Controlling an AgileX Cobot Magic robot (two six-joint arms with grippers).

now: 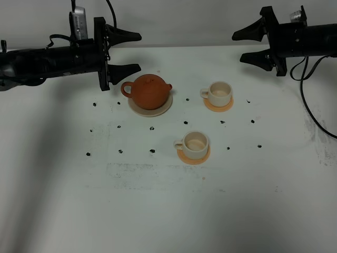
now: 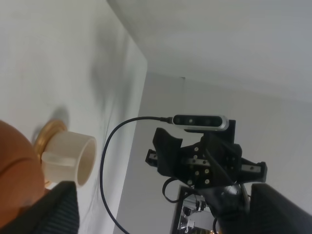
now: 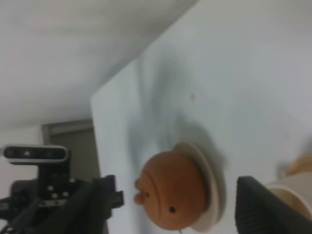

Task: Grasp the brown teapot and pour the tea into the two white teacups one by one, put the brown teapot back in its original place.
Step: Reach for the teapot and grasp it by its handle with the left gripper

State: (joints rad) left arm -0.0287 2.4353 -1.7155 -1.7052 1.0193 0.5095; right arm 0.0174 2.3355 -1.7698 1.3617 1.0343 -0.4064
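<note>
The brown teapot (image 1: 149,90) stands on its beige saucer (image 1: 138,109) at the back of the table, handle to the left and spout to the right. It also shows in the right wrist view (image 3: 170,195) and partly in the left wrist view (image 2: 12,170). One white teacup (image 1: 219,94) sits on an orange coaster (image 1: 218,107) right of the pot. The other teacup (image 1: 196,145) sits nearer the front on its coaster (image 1: 193,158). My left gripper (image 1: 138,51) is open and empty, just back-left of the teapot. My right gripper (image 1: 238,47) is open and empty, behind and right of the far cup.
Small black marks (image 1: 152,151) dot the white table (image 1: 158,211) around the tea set. A black cable (image 1: 310,110) hangs from the right arm along the table's right side. A wall runs behind the table's far edge.
</note>
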